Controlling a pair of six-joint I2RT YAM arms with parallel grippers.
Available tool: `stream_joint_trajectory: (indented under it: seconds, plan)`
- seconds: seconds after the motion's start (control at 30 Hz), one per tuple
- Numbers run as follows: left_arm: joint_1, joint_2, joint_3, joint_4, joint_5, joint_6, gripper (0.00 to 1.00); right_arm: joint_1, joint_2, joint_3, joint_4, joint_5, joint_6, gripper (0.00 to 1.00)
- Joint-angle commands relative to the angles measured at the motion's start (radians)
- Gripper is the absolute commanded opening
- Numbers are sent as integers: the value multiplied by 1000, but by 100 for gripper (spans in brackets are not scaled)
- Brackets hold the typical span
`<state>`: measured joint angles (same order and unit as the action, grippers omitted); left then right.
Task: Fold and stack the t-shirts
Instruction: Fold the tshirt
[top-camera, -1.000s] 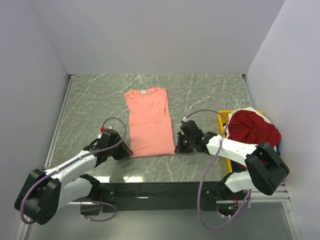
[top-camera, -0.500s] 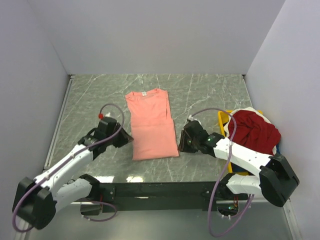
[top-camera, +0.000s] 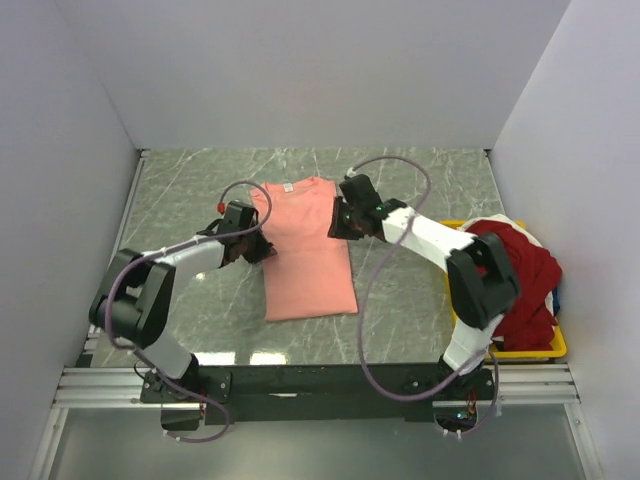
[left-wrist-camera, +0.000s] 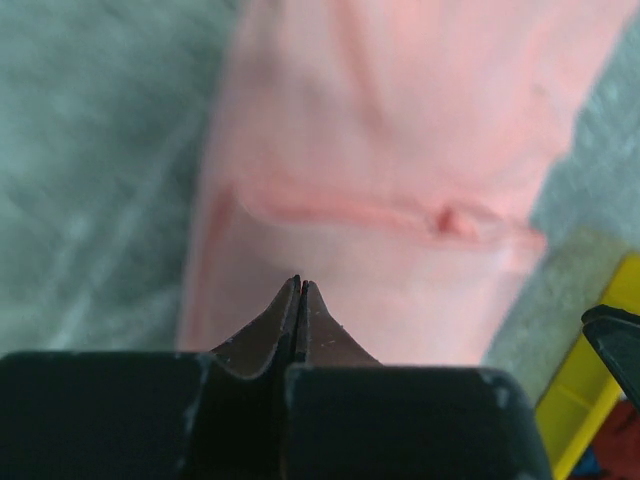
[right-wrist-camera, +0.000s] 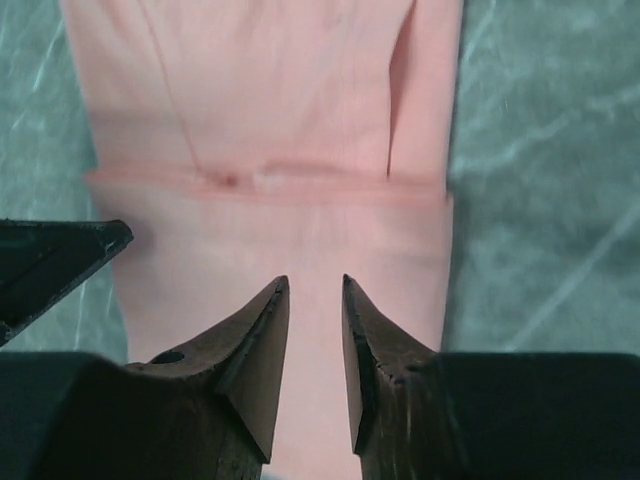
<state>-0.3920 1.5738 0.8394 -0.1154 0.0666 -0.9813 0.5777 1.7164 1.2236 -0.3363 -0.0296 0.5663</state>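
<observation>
The salmon-pink t-shirt (top-camera: 302, 255) lies flat mid-table, folded into a long narrow strip with its collar at the far end. It fills the left wrist view (left-wrist-camera: 400, 120) and the right wrist view (right-wrist-camera: 270, 100), where a sleeve seam crosses it. My left gripper (top-camera: 262, 252) is at the shirt's left edge; its jaws (left-wrist-camera: 300, 287) are shut with nothing between them. My right gripper (top-camera: 334, 222) is at the shirt's right edge, open a little and empty (right-wrist-camera: 315, 285). The deep red t-shirt (top-camera: 520, 265) is heaped in the bin at the right, over bits of white and dark blue cloth.
The yellow plastic bin (top-camera: 545, 350) stands at the table's right edge, and its corner shows in the left wrist view (left-wrist-camera: 590, 400). The green marbled table (top-camera: 190, 200) has a metal rail on the left. White walls close in three sides.
Both grippers have moved from the shirt's near hem corners away from me to its sides, halfway up. The pink shirt lies as before.
</observation>
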Motion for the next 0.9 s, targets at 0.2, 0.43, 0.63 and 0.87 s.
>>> stream_joint_trajectory:
  seconds: [0.2,0.43,0.63,0.87]
  plan:
    - [96,167,40,109,-10,21,1,-33,253,156,22,-47,3,34]
    - [91,172,-38,172,36,26,1,-41,244,-28,80,-50,61,33]
    - [65,72,-176,210,48,6,1,-45,122,-206,140,-56,84,32]
    - [18,-63,-296,227,45,-13,1,-45,-40,-384,181,-67,83,31]
